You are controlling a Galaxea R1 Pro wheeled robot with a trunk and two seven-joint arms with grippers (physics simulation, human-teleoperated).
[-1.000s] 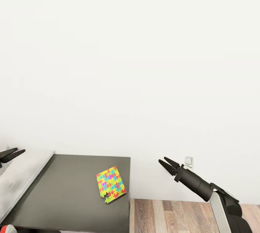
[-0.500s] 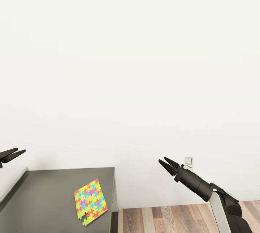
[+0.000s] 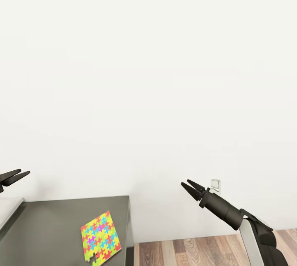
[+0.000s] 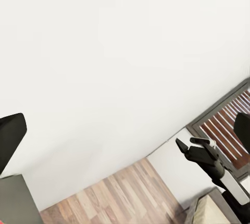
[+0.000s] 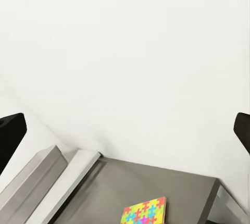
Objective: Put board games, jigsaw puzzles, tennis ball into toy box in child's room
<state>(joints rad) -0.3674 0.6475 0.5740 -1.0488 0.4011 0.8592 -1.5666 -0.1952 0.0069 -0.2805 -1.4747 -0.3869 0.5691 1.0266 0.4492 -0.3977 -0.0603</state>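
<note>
Jigsaw puzzle (image 3: 101,238) lies well below-left of right gripper (image 3: 185,184)

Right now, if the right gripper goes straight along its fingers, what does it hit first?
Probably the white wall. The right gripper is open and empty, aimed above the dark side desk and the multicoloured jigsaw puzzle. Depth is unclear, but nothing nearer shows in its line.

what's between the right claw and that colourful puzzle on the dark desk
Nothing visible. The right claw hangs open in free air over the floor, off the dark desk's right end. The multicoloured jigsaw puzzle lies flat near that end with only bare desktop around it.
</note>
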